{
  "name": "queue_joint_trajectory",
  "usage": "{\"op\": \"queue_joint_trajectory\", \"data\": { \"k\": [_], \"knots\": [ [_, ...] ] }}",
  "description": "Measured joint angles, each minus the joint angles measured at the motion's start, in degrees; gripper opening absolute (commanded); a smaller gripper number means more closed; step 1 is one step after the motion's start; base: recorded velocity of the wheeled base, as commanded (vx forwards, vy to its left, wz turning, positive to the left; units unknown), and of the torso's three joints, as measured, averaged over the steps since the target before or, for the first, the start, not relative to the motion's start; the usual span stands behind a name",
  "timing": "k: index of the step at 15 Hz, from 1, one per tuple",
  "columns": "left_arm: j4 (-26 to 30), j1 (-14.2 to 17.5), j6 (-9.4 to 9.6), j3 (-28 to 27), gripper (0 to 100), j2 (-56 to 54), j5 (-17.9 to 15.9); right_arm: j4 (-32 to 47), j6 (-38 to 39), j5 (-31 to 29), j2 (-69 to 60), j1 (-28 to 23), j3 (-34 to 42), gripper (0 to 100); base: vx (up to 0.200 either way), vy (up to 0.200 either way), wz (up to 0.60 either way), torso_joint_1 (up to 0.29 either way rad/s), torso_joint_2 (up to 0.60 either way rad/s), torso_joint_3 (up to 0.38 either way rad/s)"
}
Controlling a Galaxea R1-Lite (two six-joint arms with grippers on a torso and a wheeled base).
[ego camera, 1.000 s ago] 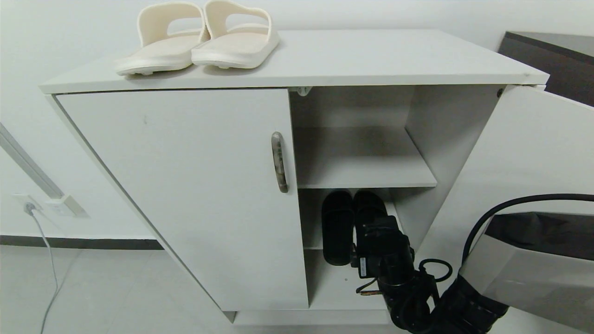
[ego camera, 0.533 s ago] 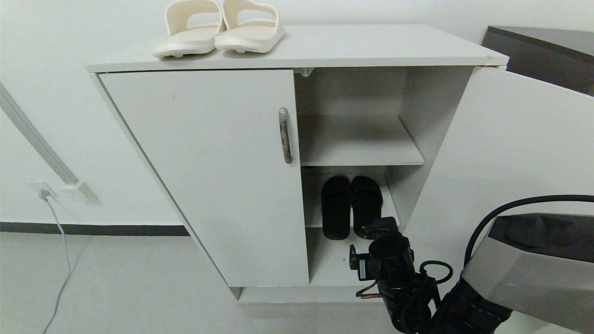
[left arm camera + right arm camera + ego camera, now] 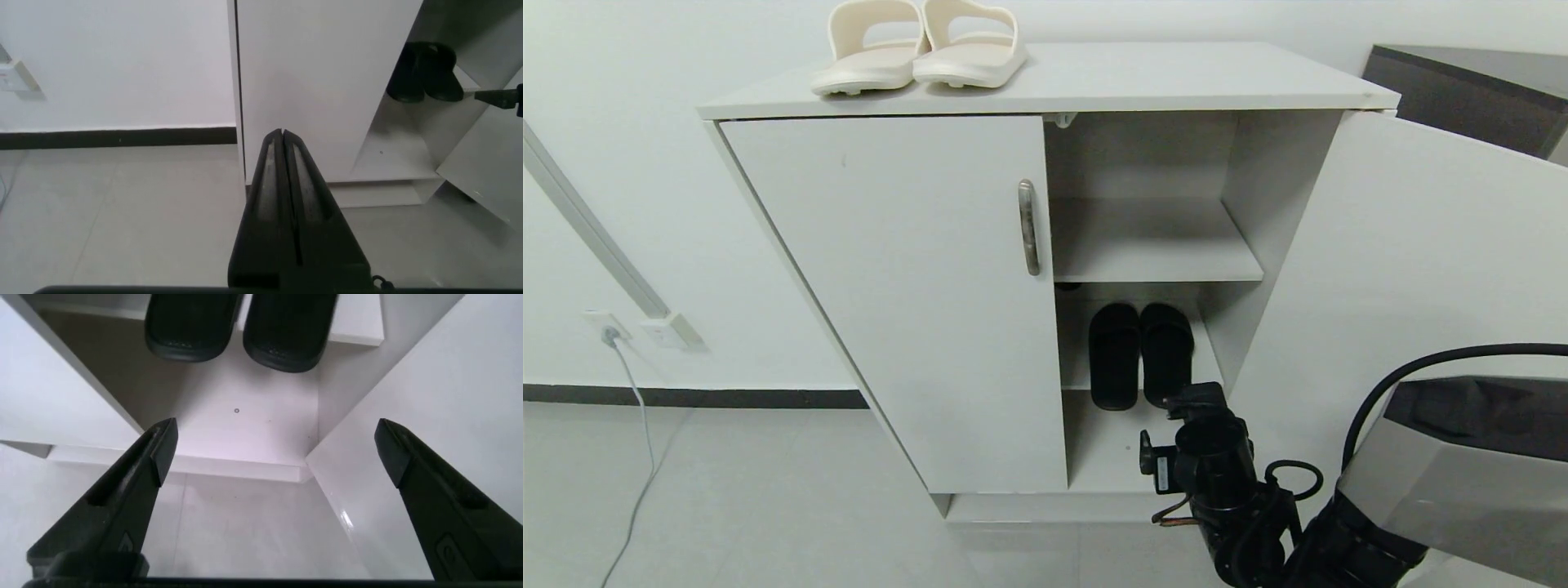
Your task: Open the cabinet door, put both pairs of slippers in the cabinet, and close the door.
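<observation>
Your right tool is wide open, holding nothing, near the pair of black slippers on the lower shelf of the white wooden cabinet. The pair of cream slippers sits on top. Your left tool is squeezed closed.

Bright, even indoor light, soft shadow inside the cabinet and under the cream slippers

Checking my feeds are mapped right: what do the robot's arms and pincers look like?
Both pincers are matte black. The left pincer has long, flat fingers tapering to narrow tips; the right pincer has chunky wedge-shaped fingers. The right arm is black and cylindrical, with a thin black cable loop at its side.
</observation>
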Motion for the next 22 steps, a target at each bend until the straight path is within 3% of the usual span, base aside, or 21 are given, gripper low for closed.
{"op": "queue_joint_trajectory", "data": {
  "k": [13,22],
  "knots": [
    [0.0,0.0,0.22,0.0,0,0.0,-0.2,-1.1,-0.1,-0.1,-0.3,-0.3,0.4,100,0.0,0.0,0.0,0.006,0.0,0.106],
    [0.0,0.0,0.09,0.0,0,0.0,-0.2,-1.6,-0.1,0.0,-0.2,-0.5,0.5,100,0.0,0.0,0.0,0.001,0.0,0.006]
  ]
}}
